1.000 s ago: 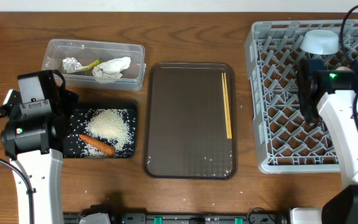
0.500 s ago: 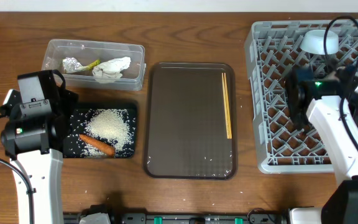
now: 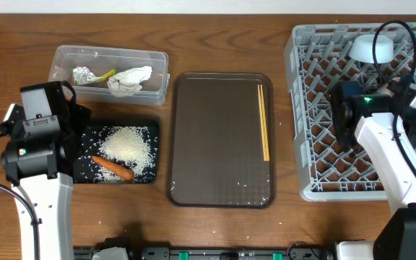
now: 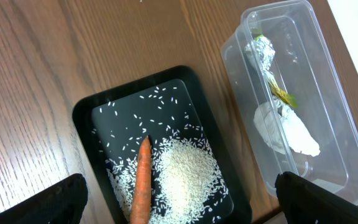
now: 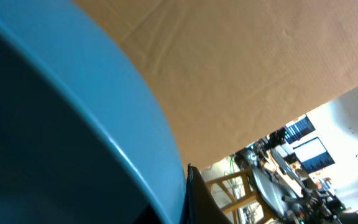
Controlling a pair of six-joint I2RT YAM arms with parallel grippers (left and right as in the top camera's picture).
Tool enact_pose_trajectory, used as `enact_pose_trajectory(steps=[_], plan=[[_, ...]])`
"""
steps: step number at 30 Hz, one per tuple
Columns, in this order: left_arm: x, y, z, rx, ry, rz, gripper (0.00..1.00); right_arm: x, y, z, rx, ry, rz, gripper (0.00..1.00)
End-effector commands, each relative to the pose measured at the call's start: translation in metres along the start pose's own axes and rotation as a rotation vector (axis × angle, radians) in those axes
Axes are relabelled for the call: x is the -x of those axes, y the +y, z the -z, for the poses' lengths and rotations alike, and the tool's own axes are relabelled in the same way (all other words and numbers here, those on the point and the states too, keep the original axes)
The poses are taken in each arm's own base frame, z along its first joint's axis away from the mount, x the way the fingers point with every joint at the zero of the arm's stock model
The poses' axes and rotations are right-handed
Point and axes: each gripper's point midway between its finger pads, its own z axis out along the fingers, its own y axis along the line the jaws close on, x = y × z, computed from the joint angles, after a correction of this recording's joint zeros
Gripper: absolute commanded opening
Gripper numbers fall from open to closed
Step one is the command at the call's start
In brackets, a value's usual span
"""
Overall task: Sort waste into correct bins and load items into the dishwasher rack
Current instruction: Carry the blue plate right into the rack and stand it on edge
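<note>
Right arm (image 3: 381, 144) leftward (wrist-view: blue plate (image 5: 123, 99))

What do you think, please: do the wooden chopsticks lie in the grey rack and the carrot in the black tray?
Not quite: the overhead view shows the wooden chopsticks on the brown serving tray, not in the grey rack. The carrot is indeed in the black tray.

No text, label, brand or number can be read in any view — none on the clear tub (image 3: 159, 85), black tray (image 3: 84, 167) or rack (image 3: 300, 108). Distant lit screens (image 5: 303, 140) are too small to be read.
</note>
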Motion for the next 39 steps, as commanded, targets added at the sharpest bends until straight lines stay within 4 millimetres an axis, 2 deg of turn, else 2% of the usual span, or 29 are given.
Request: enact_pose_trajectory(steps=[1,4,11,14,23,30,33,34,35,37,39], plan=[[0.004,0.004,0.0,0.019,-0.019,0.001,0.99,0.015,-0.007,0.003,-0.056,-0.075,0.046,0.01],[0.004,0.004,0.0,0.019,-0.019,0.001,0.99,0.016,-0.005,0.003,-0.053,-0.073,0.036,0.01],[0.004,0.004,0.0,0.019,-0.019,0.001,0.99,-0.012,0.014,0.001,0.021,0.006,0.081,0.01],[0.004,0.004,0.0,0.019,-0.019,0.001,0.99,-0.018,0.019,0.001,0.026,0.007,0.084,0.01],[0.004,0.004,0.0,0.019,-0.019,0.001,0.99,-0.016,0.023,0.006,0.043,-0.004,0.076,0.07],[0.004,0.004,0.0,0.019,-0.019,0.001,0.99,-0.017,0.048,0.021,0.166,0.019,0.101,0.1],[0.004,0.004,0.0,0.019,-0.019,0.001,0.99,-0.02,0.057,0.027,0.219,0.035,0.116,0.19],[0.004,0.004,0.0,0.019,-0.019,0.001,0.99,-0.021,0.06,0.029,0.234,0.042,0.118,0.26],[0.004,0.004,0.0,0.019,-0.019,0.001,0.99,-0.023,0.063,0.031,0.253,0.053,0.117,0.36],[0.004,0.004,0.0,0.019,-0.019,0.001,0.99,-0.028,0.069,0.034,0.296,0.079,0.118,0.63],[0.004,0.004,0.0,0.019,-0.019,0.001,0.99,-0.032,0.076,0.038,0.346,0.114,0.114,0.73]])
